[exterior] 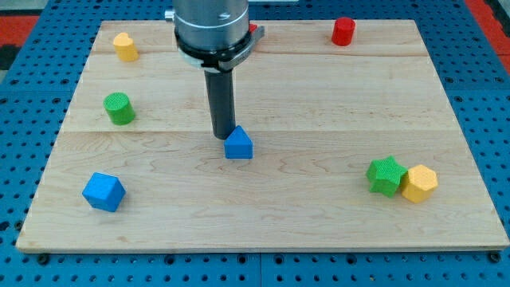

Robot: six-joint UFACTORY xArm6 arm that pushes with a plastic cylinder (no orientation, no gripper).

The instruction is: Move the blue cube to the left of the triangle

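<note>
The blue cube (103, 191) lies near the board's lower left corner. The blue triangle (238, 143) sits near the middle of the board. My tip (221, 137) rests on the board right at the triangle's upper left edge, touching or almost touching it. The cube is far to the left of and below my tip. The dark rod rises from the tip to the arm's grey body (211, 28) at the view's top.
A yellow block (125, 47) sits at the upper left and a green cylinder (119, 108) below it. A red cylinder (343, 31) is at the upper right. A green star (386, 175) touches a yellow block (419, 183) at the lower right. A red block (253, 29) peeks out behind the arm.
</note>
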